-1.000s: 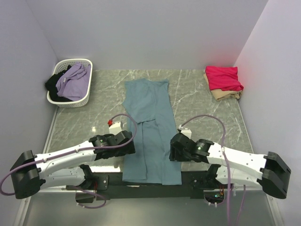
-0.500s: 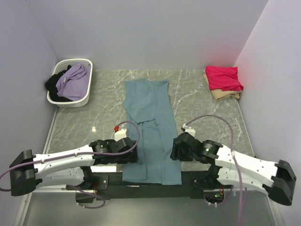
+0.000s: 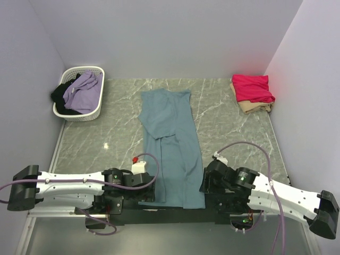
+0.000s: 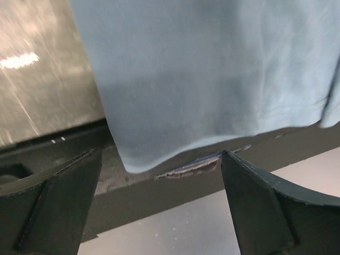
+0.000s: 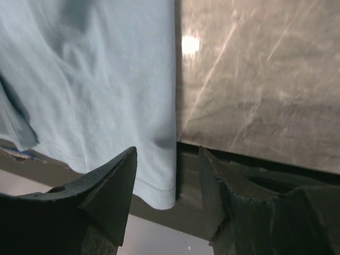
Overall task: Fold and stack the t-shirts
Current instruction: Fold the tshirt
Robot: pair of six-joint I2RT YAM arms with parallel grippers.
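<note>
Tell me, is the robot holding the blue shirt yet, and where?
Nothing is held yet. The left gripper and the right gripper both stand open around the near corners of the teal-blue t-shirt, without pinching the cloth.

Right wrist view. We see the blue shirt (image 5: 95, 79) lying on the grey marbled table (image 5: 260, 90), its hemmed corner hanging over the table's near edge. The right gripper (image 5: 167, 155) holds its two dark fingers (image 5: 109, 186) apart, one on either side of that corner, neither visibly pinching it. A glare spot (image 5: 189, 44) sits just beside the shirt's side edge.
</note>
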